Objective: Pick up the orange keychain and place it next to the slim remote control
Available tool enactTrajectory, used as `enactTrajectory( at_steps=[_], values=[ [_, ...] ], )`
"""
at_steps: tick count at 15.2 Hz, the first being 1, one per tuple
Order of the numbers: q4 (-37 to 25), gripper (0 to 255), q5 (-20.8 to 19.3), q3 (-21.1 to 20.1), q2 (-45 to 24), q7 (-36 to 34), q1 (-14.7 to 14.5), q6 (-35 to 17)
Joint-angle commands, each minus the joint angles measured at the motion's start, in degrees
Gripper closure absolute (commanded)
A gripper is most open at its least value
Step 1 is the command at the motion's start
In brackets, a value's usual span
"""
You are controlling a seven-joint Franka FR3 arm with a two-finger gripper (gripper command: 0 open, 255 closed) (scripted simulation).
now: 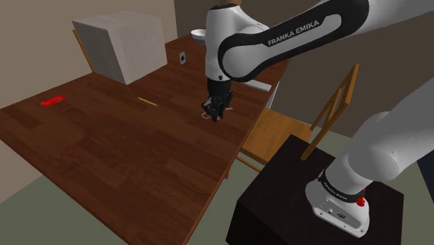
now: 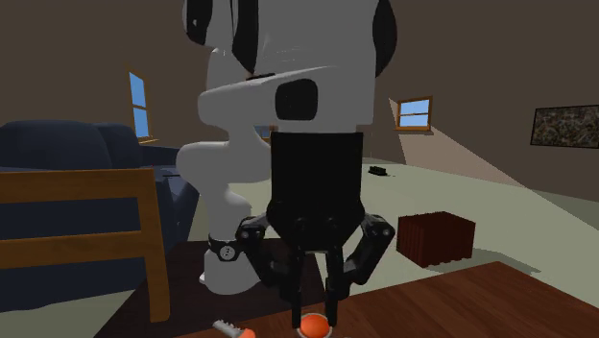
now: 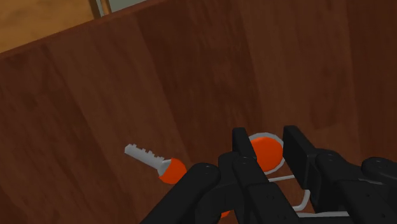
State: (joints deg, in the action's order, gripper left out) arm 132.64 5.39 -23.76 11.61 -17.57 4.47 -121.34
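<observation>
Above the dark wooden table point(image 1: 104, 153), the tool point(image 3: 267, 135) apparently clasps the orange keychain point(image 3: 264, 156).

A large wooden table point(image 1: 125, 167) of dark reddish-brown boards takes most of the shoulder view. At its right edge in that view stands a light wooden chair point(image 1: 278, 132). The wall point(image 1: 42, 35) behind is dull brown, and a small grey object with a dark spot stands on the table. The floor point(image 1: 21, 216) is grey-green. In the second exterior view a dark blue sofa point(image 2: 58, 144) stands at the left, below a small window point(image 2: 140, 96) with blue sky. A second window point(image 2: 415, 110) throws a bright patch of light point(image 2: 461, 154) below it. A dark framed picture point(image 2: 566, 125) hangs at the right, and a reddish-brown block point(image 2: 437, 238) sits on the pale floor.
</observation>
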Motion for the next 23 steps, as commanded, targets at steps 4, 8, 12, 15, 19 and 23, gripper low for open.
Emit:
enactTrajectory(
  at_steps=[4, 8, 12, 15, 19, 23],
  values=[
    [-0.7, 255, -1.2, 4.2, -0.6, 6.7, 3.1, 0.4],
    [-2.5, 255, -2.6, 7.5, -2.5, 11.7, 5.8, 0.5],
    [-5.3, 255, -3.9, 10.5, -5.3, 16.5, 8.4, 0.7],
    [-8.1, 255, -4.8, 12.6, -7.8, 20.0, 10.3, 1.0],
    [-12.8, 255, -5.7, 15.1, -11.8, 24.4, 12.7, 1.8],
    [-18.5, 255, -6.4, 17.3, -16.4, 28.6, 15.0, 2.9]
  ],
)
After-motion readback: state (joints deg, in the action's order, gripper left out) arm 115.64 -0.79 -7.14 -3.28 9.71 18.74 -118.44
